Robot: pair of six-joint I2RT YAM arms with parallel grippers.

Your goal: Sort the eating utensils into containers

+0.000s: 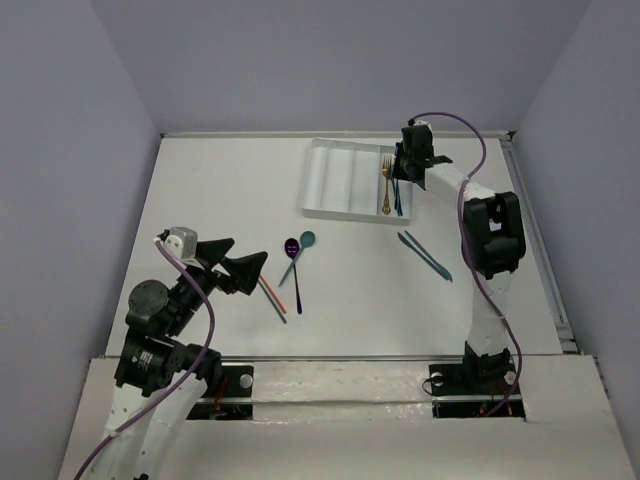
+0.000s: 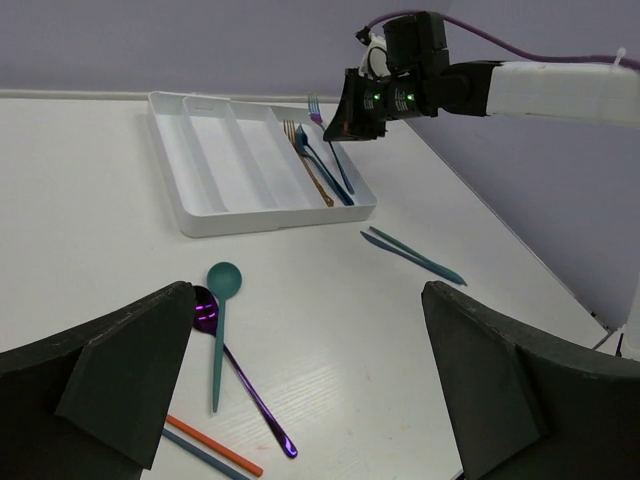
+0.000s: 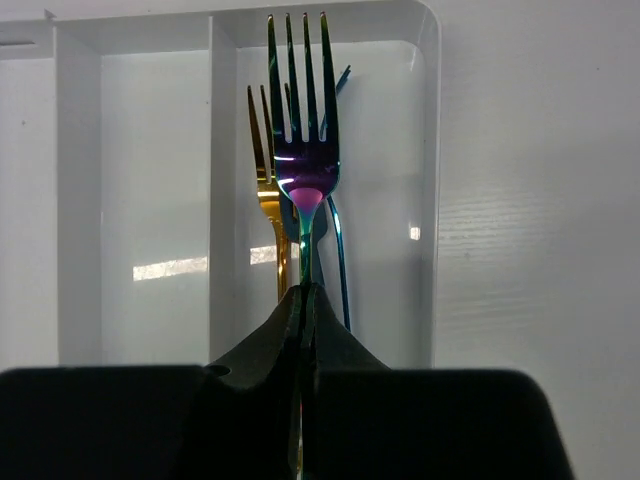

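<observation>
Fork placement was the step in hand. My right gripper (image 3: pixel 305 300) was pinched tight on the handle of an iridescent fork (image 3: pixel 303 130), tines pointing away, poised over the rightmost compartment of the tray (image 3: pixel 428 150), where a gold fork (image 3: pixel 268 200) and a blue fork (image 3: pixel 338 250) lay. I judged it best to lower the handle parallel to the divider (image 3: pixel 222 200) and release low, lest it bridge the wall. My left gripper (image 2: pixel 308 330) hung spread wide above the teal spoon (image 2: pixel 218 330) and purple spoon (image 2: pixel 245 395), well apart from the tray.
</observation>
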